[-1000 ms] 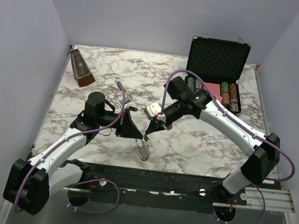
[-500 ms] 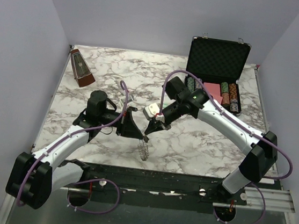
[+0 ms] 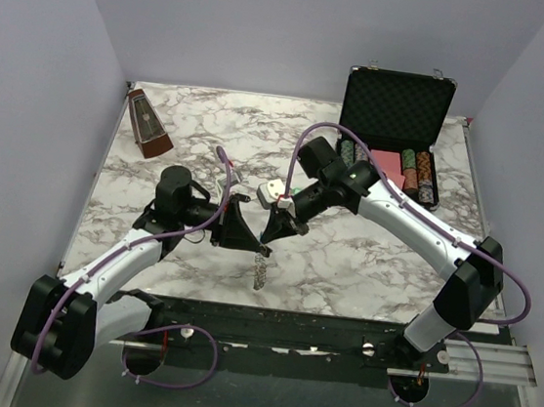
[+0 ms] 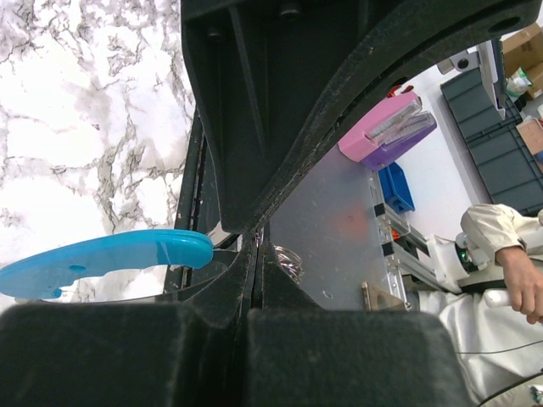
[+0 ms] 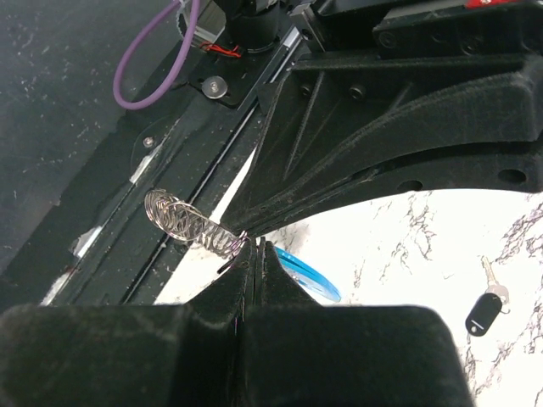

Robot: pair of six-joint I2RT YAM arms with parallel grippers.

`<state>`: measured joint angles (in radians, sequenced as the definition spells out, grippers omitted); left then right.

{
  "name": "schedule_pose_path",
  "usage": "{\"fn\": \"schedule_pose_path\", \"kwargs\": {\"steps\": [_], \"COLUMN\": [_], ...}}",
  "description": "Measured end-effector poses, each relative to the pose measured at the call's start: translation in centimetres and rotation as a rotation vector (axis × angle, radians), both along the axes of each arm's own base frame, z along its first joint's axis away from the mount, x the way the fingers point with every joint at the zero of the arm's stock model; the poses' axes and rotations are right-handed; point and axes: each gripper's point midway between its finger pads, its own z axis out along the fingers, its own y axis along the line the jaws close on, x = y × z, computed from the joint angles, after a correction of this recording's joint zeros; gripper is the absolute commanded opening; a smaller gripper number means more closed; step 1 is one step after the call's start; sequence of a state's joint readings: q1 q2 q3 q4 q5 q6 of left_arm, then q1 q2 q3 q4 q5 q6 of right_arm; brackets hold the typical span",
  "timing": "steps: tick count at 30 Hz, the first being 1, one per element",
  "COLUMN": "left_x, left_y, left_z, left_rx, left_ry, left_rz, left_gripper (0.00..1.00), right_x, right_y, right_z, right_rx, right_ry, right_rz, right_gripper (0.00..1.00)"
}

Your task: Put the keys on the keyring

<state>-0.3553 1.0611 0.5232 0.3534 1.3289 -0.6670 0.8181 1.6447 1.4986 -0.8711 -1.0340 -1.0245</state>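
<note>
We could make out only one black key (image 5: 484,311), at 4 o'clock in the right wrist view. The left gripper (image 3: 251,245) and right gripper (image 3: 271,234) were both fully closed, pinching the keyring (image 3: 260,271), which dangled toward 6 o'clock below them

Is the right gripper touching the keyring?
Touching. In the right wrist view the right gripper is shut on the keyring, its silver links pinched between the closed fingertips.
</note>
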Motion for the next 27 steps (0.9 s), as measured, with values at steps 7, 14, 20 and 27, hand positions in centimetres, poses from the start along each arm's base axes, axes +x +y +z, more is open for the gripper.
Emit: {"fn": "schedule_pose_path", "kwargs": {"steps": [7, 14, 20, 27], "left_x": [-0.2, -0.4, -0.6, -1.1], "left_y": [0.2, 0.2, 0.1, 0.1], "left_z": [0.2, 0.3, -0.2, -0.5], "left_rx": [-0.025, -0.052, -0.080, -0.118], "left_ry": [-0.104, -0.210, -0.227, -0.201], "left_rz": [0.002, 0.005, 0.031, 0.062], "left_gripper": [0.00, 0.00, 0.00, 0.00], "right_x": [-0.2, -0.3, -0.2, 0.2], "right_y": [0.2, 0.4, 0.8, 1.5], "right_z": [0.2, 0.5, 0.7, 1.4], "right_rx": [-0.009, -0.020, -0.033, -0.010], "right_ry": [0.051, 0.108, 0.152, 0.159], "right_rz": [-0.021, -0.046, -0.079, -0.100], "right_gripper": [0.01, 0.05, 0.15, 0.24]}}
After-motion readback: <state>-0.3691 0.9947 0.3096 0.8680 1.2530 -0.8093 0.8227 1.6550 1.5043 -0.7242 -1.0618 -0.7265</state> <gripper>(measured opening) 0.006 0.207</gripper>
